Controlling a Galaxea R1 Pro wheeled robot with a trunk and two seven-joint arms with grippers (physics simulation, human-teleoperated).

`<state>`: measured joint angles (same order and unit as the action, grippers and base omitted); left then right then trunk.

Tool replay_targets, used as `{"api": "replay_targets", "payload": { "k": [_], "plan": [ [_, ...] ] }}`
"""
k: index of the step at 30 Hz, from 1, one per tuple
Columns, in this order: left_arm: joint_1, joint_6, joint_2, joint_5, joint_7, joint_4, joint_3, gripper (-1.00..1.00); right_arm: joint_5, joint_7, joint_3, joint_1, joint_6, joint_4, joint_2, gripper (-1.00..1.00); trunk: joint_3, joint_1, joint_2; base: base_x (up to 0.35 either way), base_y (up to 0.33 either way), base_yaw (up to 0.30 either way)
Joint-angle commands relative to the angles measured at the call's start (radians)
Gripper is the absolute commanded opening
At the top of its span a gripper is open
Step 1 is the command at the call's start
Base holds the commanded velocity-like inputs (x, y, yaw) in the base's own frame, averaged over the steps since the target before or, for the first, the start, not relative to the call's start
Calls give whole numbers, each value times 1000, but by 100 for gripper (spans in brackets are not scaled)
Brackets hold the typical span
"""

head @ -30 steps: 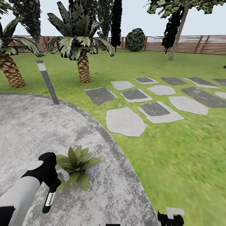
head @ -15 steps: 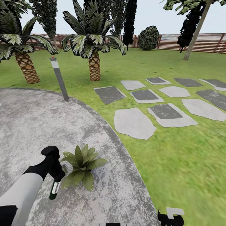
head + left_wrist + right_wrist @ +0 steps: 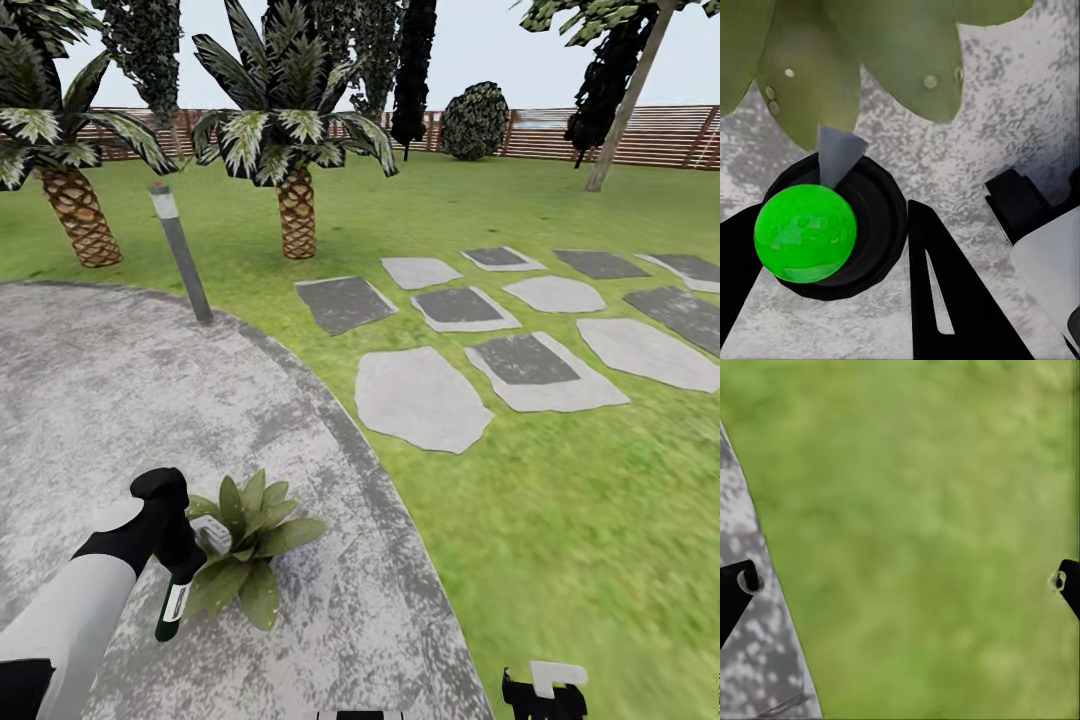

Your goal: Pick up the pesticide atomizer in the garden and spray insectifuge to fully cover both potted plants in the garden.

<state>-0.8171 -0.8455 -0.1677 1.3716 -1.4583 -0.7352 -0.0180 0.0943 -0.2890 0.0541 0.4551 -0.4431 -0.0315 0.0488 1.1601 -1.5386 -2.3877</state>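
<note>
Spraying stage, by look of it. Head view: left gripper (image 3: 180, 565) clamped on pesticide atomizer (image 3: 170, 612), just beside potted plant (image 3: 245, 545) on patio (image 3: 100, 400). Left wrist view: nozzle aimed at leaves, few whitish insectifuge specks (image 3: 931, 81) landed; coverage sparse, second plant pending. Right wrist view: right gripper (image 3: 900, 581) jaws wide, empty, over lawn (image 3: 915, 510).

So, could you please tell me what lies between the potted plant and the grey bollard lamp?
In the head view, only bare mottled grey patio lies between the potted plant and the bollard lamp; nothing stands on that stretch.
</note>
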Motion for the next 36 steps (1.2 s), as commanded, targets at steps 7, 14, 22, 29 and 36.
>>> {"api": "replay_targets", "payload": {
  "k": [7, 14, 22, 29, 36],
  "plan": [
    [0, -11, 0, 11, -9, -1, 0, -100, 9, -4, 6, 1, -2, 1, -1, 100, 1, 0, 0, -34, -265, 237],
    [0, -11, -5, 11, -9, 4, 0, -100, 9, -4, 6, 1, -2, 1, -1, 100, 1, 0, 0, -179, -247, 276],
    [4, -5, -50, 10, -2, 14, 1, -100, 10, -4, 6, 1, -2, 1, -1, 100, 1, 0, 0, -86, -120, 276],
    [54, -5, -43, 0, 0, 11, -56, -100, 11, -4, 6, 1, -2, 2, 2, 100, 1, 0, 0, 73, -1, 46],
    [56, -4, -42, 1, 1, 13, -78, -100, 9, -4, 6, 1, -2, 1, 0, 100, 1, 0, 0, 255, -136, 0]
  ]
}}
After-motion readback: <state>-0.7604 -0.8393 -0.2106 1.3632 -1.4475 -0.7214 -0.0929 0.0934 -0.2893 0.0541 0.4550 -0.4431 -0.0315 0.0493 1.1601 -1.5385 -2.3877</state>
